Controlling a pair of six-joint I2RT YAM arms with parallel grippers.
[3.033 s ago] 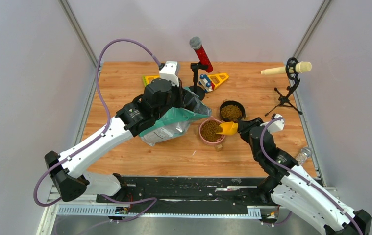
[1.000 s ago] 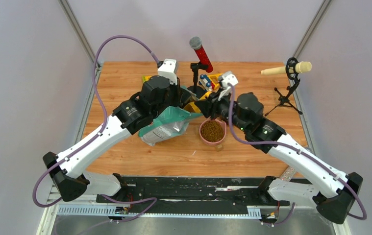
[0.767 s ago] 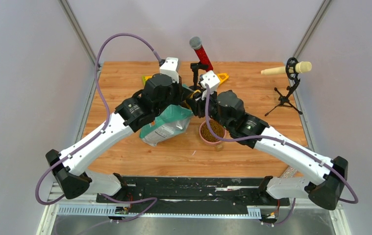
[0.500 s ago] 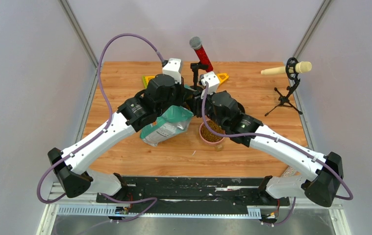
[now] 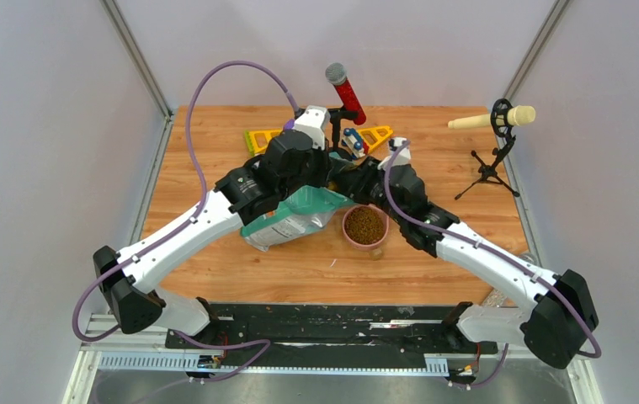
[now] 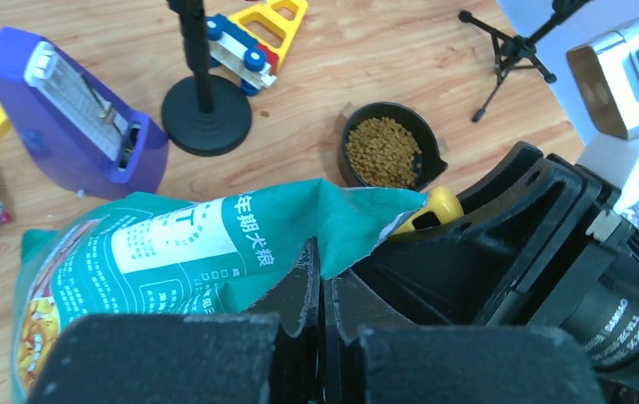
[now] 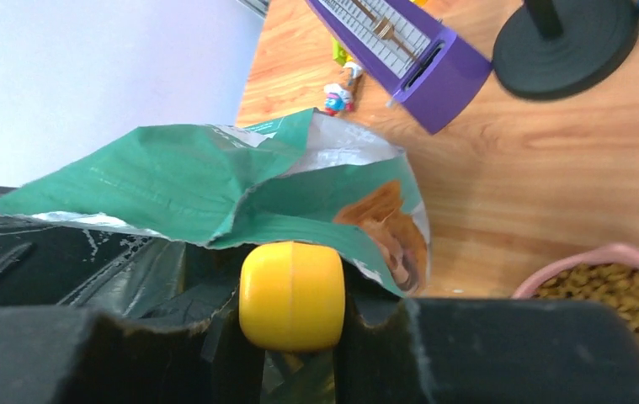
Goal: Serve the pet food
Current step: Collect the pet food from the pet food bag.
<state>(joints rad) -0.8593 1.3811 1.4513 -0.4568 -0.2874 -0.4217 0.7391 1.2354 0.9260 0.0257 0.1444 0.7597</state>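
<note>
Left claw (image 6: 320,282) pinched on the bag (image 6: 173,244) rim, right claw (image 7: 295,335) clamped on the yellow scoop (image 7: 292,290), head inside the bag mouth. Kibble (image 5: 365,225) fills the pink bowl (image 5: 348,234) beside the bag; loose, light, spills, so lift only by level scoop.

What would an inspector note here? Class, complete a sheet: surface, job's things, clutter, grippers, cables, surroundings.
Surface: wooden table.
Job's things: kibble fills the pink bowl and the black bowl; teal bag open; yellow scoop reaches into it.
Clutter: purple metronome, toy car, red microphone, beige microphone.
Grippers: left gripper pinches the bag's rim; right gripper clamps the scoop.
Cables: purple cable loops over the left arm.
Surroundings: plain grey walls.
</note>
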